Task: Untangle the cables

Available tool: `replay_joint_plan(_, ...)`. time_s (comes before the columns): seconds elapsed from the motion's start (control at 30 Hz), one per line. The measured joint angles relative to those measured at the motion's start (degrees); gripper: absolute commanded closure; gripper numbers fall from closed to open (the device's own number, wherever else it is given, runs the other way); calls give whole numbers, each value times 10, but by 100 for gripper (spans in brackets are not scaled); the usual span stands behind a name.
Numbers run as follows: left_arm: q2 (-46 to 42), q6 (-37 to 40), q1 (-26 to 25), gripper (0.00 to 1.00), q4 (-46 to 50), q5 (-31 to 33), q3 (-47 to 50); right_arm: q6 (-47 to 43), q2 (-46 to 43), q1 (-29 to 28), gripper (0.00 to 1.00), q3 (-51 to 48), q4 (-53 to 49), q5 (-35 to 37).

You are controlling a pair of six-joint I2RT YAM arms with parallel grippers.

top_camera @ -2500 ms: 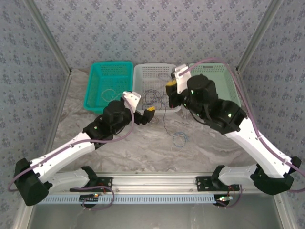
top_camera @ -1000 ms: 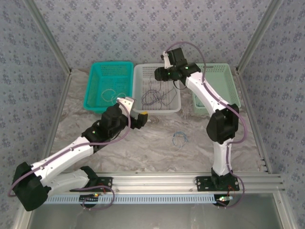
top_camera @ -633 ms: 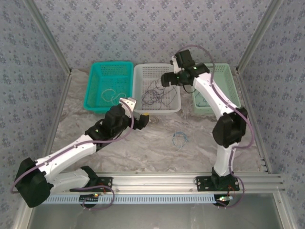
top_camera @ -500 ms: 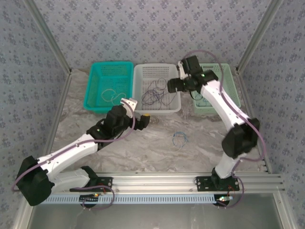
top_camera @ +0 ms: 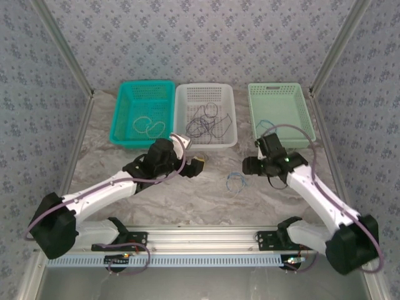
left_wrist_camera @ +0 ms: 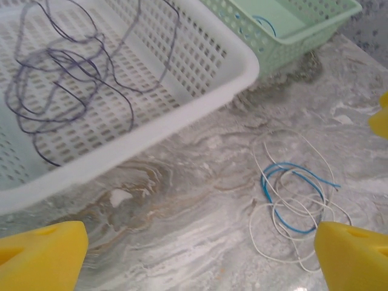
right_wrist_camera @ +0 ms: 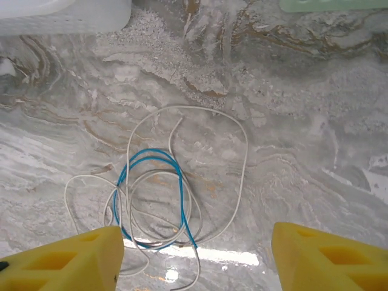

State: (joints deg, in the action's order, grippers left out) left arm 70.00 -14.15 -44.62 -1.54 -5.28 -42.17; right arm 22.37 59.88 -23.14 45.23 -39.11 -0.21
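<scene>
A small tangle of blue and whitish cables lies on the marble table between my two grippers. In the left wrist view the tangle sits ahead and to the right, just inside my right fingertip. My left gripper is open, with bare table between its yellow tips; from above it is left of the tangle. My right gripper is open and hovers over the tangle, whose loops lie on the table toward its left finger. From above it is just right of the tangle. Dark cables lie in the white basket.
The teal basket at back left holds whitish cable loops. The green basket at back right holds a blue cable. The white basket's rim lies close ahead of my left gripper.
My right arm has swung from over the white basket, past the green one, down to the table beside the tangle. My left gripper has come down lower over the table.
</scene>
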Motion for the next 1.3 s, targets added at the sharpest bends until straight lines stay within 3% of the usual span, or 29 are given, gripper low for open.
replay_joint_plan(0.17,15,-6,0,4,0,-19,-2,45,-37,-8,42,-55,28,0)
replay_joint_plan(0.5,17,-17,-1,4,-1,-29,-14,68,64,-87,51,-81,65,24)
replay_joint_plan(1.17,16,-20,-2,4,2,-29,-14,51,205,-94,69,-42,113,69)
replay_joint_plan(1.3,11,-20,-2,4,3,-29,-14,49,217,-94,79,-42,114,69)
